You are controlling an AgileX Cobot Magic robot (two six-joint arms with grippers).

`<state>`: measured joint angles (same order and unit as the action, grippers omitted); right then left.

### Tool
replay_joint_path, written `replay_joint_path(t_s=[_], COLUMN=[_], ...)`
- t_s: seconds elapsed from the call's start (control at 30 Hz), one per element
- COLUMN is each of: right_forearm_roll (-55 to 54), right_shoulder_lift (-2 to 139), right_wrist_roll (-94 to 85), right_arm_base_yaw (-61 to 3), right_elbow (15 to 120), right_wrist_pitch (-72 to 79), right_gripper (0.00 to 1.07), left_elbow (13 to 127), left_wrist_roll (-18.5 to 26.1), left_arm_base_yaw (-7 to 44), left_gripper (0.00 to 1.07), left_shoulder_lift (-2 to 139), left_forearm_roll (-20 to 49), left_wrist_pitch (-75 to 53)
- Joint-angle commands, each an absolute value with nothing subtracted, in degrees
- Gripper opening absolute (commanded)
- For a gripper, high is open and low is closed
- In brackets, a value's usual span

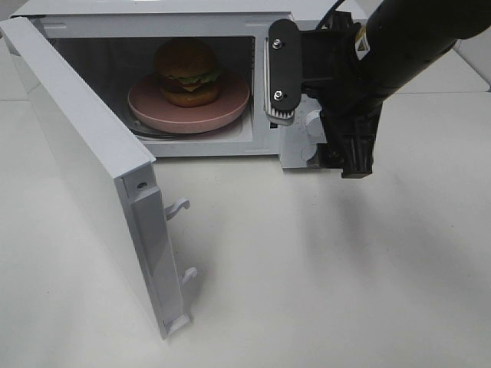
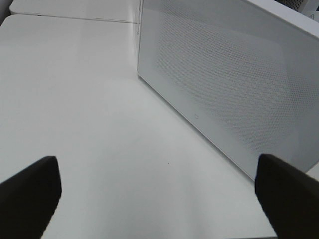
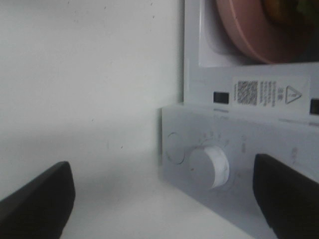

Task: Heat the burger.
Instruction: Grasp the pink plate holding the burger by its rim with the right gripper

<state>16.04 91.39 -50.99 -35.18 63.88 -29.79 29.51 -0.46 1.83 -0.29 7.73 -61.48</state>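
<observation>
Both grippers empty, burger on its plate inside the open microwave

The right gripper (image 3: pixel 159 199) has its jaws spread wide on nothing, facing the microwave's white dial (image 3: pixel 209 167). The left gripper (image 2: pixel 159 199) is just as wide and empty, looking at the perforated outer face of the swung-out door (image 2: pixel 224 84). The burger (image 1: pixel 187 70) sits centred on the pink plate (image 1: pixel 230 107) in the microwave cavity. It looks light, glossy and stacked, so a pinch on the bun might slip or shift the layers. The stiff plate rim seems the safer hold. A sticker (image 3: pixel 269 93) on the frame beside the cavity shows a code patch and a warning triangle, but its print, like the marks around the dial, is too small to read. No brand shows.
</observation>
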Motion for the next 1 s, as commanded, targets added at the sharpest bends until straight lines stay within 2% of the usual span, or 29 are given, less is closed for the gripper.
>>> replay_joint_path(t_s=[0.03,1.0], right_forearm_roll=[17.9,17.8], right_shoulder_lift=[93.6,111.5], right_wrist_roll=[-51.4,-51.3], right_arm_base_yaw=[-37.2,-39.2], right_elbow=[64.9,81.1], right_wrist_pitch=[-26.8,-19.6], right_gripper=[0.93,0.90], left_elbow=[29.5,29.5], left_wrist_roll=[-0.9,-0.9], left_arm_base_yaw=[1.6,1.6], left_gripper=[0.98,0.98], left_shoulder_lift=[-1.1,-1.1], left_forearm_roll=[8.0,8.0], left_wrist_pitch=[-60.9,-60.9])
